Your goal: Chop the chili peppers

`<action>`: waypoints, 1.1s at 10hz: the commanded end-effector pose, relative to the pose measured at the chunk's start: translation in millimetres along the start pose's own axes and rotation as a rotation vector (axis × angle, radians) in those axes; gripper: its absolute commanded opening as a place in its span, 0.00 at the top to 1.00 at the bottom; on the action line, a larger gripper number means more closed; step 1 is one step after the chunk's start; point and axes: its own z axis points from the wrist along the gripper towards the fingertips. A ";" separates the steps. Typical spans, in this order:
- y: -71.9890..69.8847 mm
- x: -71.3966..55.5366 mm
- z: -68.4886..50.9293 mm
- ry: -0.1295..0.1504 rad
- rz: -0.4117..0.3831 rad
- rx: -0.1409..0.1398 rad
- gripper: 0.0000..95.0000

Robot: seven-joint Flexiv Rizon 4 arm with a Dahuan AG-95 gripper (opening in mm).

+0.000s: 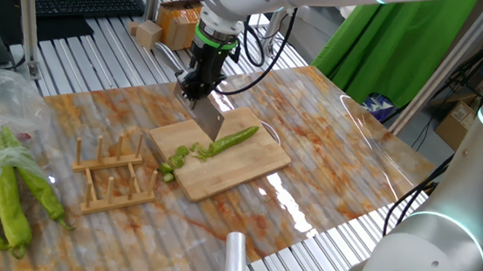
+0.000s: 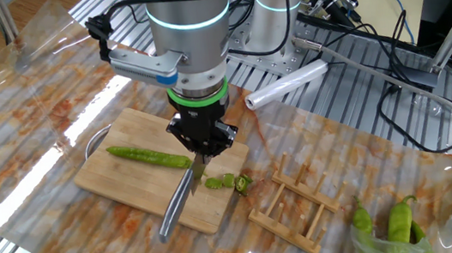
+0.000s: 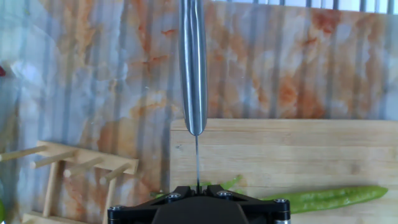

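On the bench (image 1: pixel 327 161), a wooden rack (image 1: pixel 113 177) stood just left of the cutting board (image 1: pixel 229 174). Cut chili pieces (image 1: pixel 173 160) lay at the board's left edge; one partly cut chili (image 1: pixel 234 139) lay lengthwise along it, pointing right. The end effector (image 1: pixel 200 86) was clamped on one knife (image 1: pixel 210 118), blade down.

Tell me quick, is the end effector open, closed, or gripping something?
End effector: closed on the knife, blade down over the chili pepper on the cutting board.
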 end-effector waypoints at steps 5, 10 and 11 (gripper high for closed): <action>0.1 0.1 -0.2 -0.006 0.209 0.019 1.00; 0.1 0.1 -0.2 0.000 0.172 0.031 1.00; 0.1 0.1 -0.2 -0.001 0.161 0.028 1.00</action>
